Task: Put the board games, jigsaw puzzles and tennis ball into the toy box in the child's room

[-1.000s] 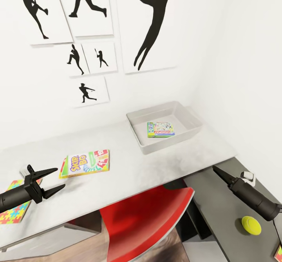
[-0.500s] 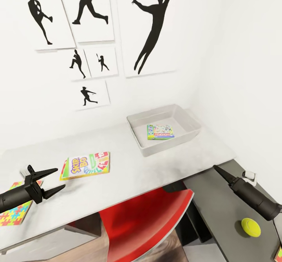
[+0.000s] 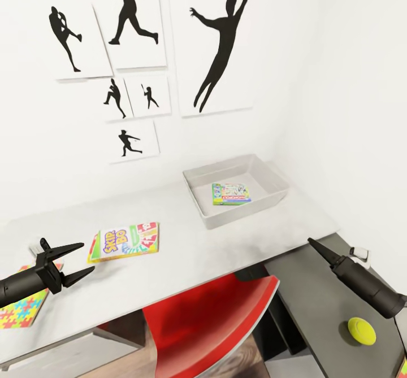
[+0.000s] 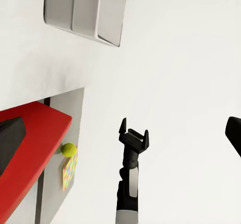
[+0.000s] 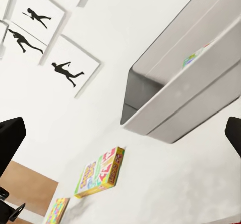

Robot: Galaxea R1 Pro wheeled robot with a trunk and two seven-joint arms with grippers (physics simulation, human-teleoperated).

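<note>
The light-grey toy box [image 3: 240, 215] stands at the back right of the white table [image 3: 186, 253], with a green-edged board game [image 3: 232, 193] lying inside it. A yellow-edged board game [image 3: 124, 241] lies on the table left of the box. One jigsaw puzzle [image 3: 20, 311] lies under my left arm, and another jigsaw puzzle [image 3: 402, 366] peeks in at the lower right. The tennis ball [image 3: 362, 330] rests on the dark-grey cabinet. My left gripper [image 3: 87, 257] hovers open and empty above the table's left part. My right gripper [image 3: 312, 243] is open too, as the left wrist view shows it [image 4: 133, 132].
A red chair [image 3: 215, 316] is tucked under the table's front edge. A small white part [image 3: 359, 252] sits on the wrist of my right arm. Silhouette pictures [image 3: 217, 44] hang on the white wall behind the table.
The whole head view has shifted slightly, so the camera moved. Both arms keep the same pose and nothing on the table has moved.
</note>
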